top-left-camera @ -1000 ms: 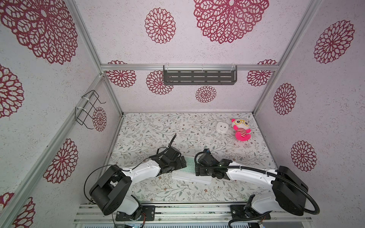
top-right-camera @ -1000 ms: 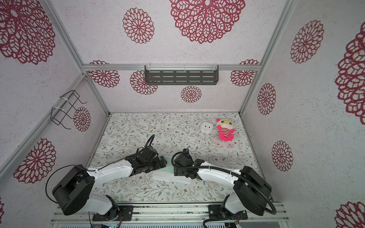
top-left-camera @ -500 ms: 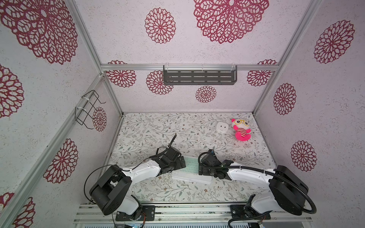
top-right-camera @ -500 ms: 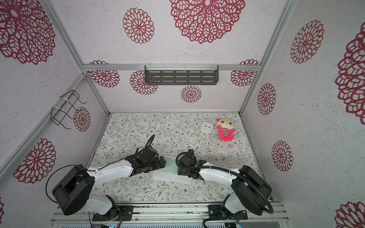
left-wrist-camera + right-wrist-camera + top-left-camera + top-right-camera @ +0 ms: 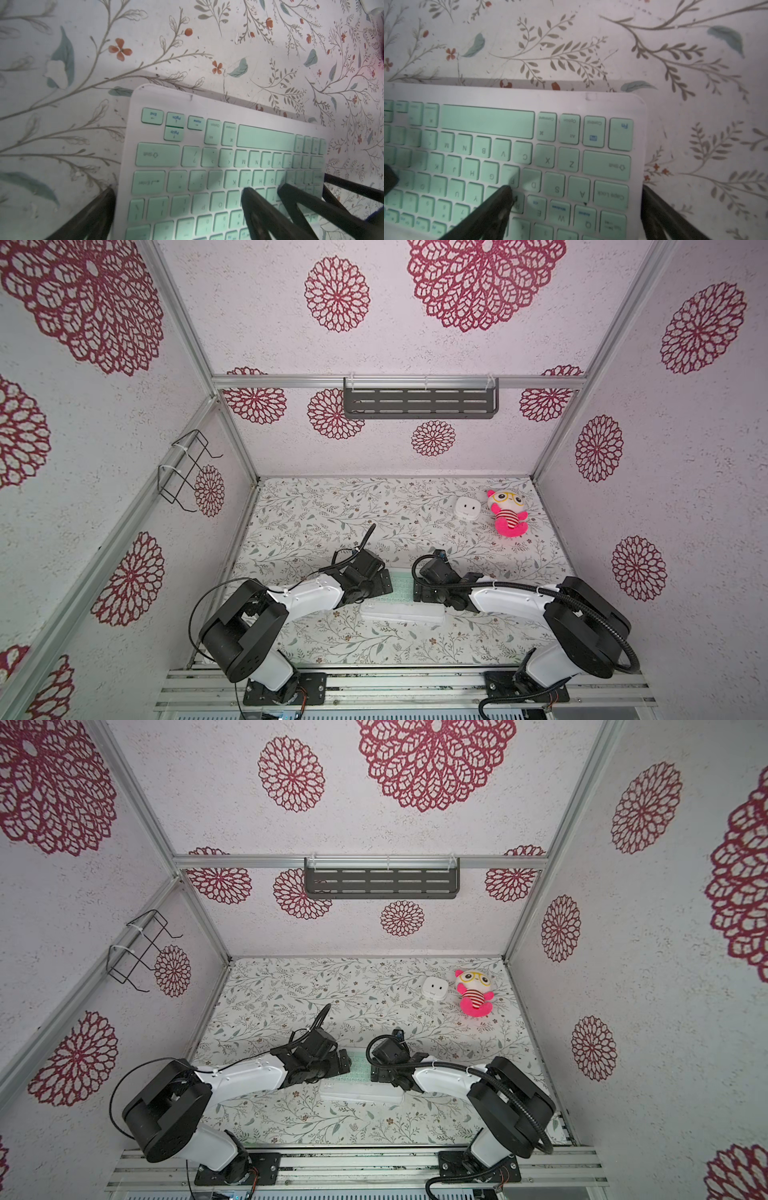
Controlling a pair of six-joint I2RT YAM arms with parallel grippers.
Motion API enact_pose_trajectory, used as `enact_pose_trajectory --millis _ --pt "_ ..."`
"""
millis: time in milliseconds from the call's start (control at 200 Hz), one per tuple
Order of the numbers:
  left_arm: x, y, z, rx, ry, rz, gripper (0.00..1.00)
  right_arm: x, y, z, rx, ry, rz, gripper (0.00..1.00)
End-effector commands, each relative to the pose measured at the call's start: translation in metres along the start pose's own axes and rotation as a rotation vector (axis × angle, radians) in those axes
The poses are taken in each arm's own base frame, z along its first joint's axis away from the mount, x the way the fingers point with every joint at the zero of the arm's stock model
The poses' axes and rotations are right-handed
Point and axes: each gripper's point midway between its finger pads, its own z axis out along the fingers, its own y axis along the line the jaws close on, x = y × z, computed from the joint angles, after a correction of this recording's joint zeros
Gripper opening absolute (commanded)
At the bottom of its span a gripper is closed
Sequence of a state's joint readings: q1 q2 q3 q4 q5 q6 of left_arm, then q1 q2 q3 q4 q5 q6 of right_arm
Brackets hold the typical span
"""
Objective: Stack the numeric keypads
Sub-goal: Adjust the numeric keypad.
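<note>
Left wrist view: left fingers (image 5: 99, 207) spread wide, holding nothing, straddling one short end of mint green keypad (image 5: 207, 166); right fingers (image 5: 492, 207) likewise wide and empty at opposite end. Keypad tops white stack (image 5: 401, 614), front-centre on bench (image 5: 374, 647)

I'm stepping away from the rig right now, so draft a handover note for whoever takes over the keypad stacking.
Left gripper: open, one finger past an end of the green keypad, one over its keys; no grip.
Right gripper: open, same at the opposite end.
The green keypad lies flat, seemingly atop a white slab; no pink or yellow keys show.
Done: apparently green placed. Left: raise both arms, check the stack underneath.
</note>
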State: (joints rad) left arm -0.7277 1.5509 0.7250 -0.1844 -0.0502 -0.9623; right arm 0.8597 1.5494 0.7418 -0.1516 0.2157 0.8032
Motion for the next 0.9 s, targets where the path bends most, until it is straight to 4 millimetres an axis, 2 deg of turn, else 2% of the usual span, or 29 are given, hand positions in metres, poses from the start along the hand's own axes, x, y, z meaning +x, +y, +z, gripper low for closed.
enact_pose_trajectory --millis 0,200,530,896 --pt "0.007 -0.016 0.007 0.044 0.021 -0.005 0.97 0.01 0.004 0.007 -0.018 0.059 -0.037 0.96" --pt "0.006 -0.021 0.009 0.041 0.019 -0.005 0.98 0.005 0.002 0.007 -0.009 0.058 -0.044 0.96" --pt "0.004 -0.012 -0.001 0.002 0.0 -0.004 0.98 0.004 -0.01 0.002 0.032 0.055 -0.037 0.96" --pt "0.008 0.0 -0.011 -0.018 -0.003 -0.027 0.98 -0.018 -0.028 -0.024 0.097 -0.032 -0.027 0.96"
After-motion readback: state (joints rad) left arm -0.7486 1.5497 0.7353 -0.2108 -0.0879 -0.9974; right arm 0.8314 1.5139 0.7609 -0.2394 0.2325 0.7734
